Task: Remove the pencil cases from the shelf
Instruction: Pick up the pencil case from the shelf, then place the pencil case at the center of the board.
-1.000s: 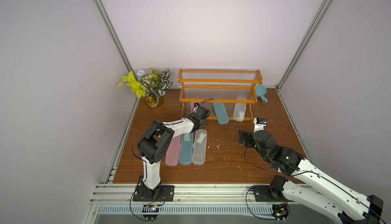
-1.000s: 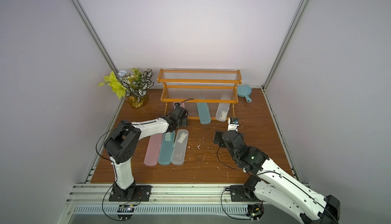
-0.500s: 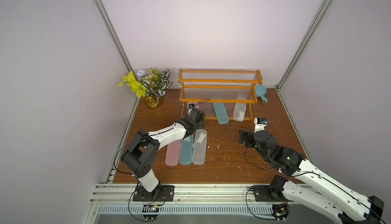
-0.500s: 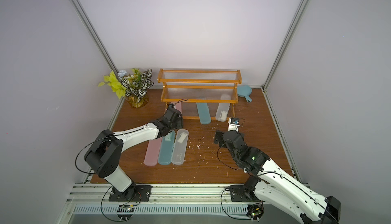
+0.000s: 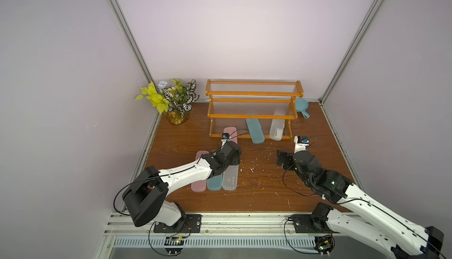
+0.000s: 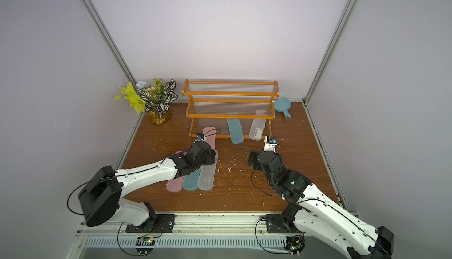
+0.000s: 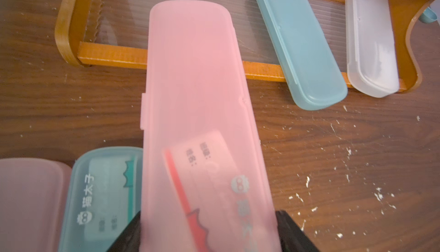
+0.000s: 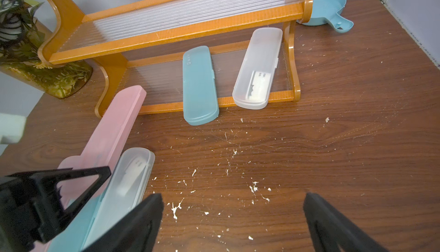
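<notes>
I count six cases: two pink, two teal, two clear. The only writing I can read is 猫太子, printed beside a small round face logo on the table teal case [image 7: 95, 191]. The held pink case [image 7: 195, 84] has a similar logo and a card inside with small characters, too blurred to read. The shelf clear case [image 8: 258, 69] also holds a printed card I cannot make out.

The left gripper [image 7: 209, 234] is clamped on the near end of the held pink case, one black finger on each long side. That case hangs above the row on the table [image 5: 269, 184]. Its far end is over the front rail at the left of the shelf [image 5: 254, 116]; I cannot tell whether it touches.

Three cases lie side by side at near left: table pink case [image 5: 198, 186], table teal case, table clear case [image 5: 230, 179]. Two rest on the lowest of the three tiers, the shelf teal case [image 5: 254, 130] and the shelf clear case to its right, with their near ends past the rail.

The right gripper [image 8: 234, 217] stands spread wide, gripping nothing. There is one teal pan [image 5: 301, 106] and one plant [image 5: 176, 98].
</notes>
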Available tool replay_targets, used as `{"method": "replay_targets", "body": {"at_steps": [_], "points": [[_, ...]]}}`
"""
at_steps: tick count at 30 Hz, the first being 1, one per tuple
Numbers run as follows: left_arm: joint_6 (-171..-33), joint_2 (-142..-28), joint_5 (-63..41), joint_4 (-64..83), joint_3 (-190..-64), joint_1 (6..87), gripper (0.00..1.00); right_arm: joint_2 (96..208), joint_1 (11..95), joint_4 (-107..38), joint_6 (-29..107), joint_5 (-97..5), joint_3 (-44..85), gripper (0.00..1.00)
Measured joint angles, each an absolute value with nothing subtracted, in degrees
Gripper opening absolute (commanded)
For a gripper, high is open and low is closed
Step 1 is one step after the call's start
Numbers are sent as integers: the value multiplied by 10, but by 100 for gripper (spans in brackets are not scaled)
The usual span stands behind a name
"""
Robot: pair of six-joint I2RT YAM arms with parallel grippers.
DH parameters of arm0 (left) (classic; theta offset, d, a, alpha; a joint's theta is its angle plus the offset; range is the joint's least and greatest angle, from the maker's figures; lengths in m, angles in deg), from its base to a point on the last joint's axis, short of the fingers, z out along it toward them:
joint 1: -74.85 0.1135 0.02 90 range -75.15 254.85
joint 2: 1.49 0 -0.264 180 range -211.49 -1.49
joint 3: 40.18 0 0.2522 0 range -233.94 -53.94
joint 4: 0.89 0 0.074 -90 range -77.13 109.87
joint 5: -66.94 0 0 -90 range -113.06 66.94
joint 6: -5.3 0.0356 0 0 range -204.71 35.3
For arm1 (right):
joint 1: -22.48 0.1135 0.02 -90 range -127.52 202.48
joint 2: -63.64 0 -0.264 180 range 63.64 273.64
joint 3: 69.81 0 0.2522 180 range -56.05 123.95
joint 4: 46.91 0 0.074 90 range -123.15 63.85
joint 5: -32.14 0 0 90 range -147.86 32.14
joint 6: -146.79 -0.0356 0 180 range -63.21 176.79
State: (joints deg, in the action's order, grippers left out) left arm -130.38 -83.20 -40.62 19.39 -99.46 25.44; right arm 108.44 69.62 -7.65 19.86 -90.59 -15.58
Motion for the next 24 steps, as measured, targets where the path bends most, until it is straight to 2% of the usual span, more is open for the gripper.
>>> {"method": "replay_targets", "body": {"at_steps": [13, 24], "points": [[-1404, -819, -454, 197, -968, 127, 58, 1087, 696, -77, 191, -936, -155, 99], [-1448, -882, -482, 185, -976, 42, 58, 1076, 696, -71, 173, -941, -155, 99]]}}
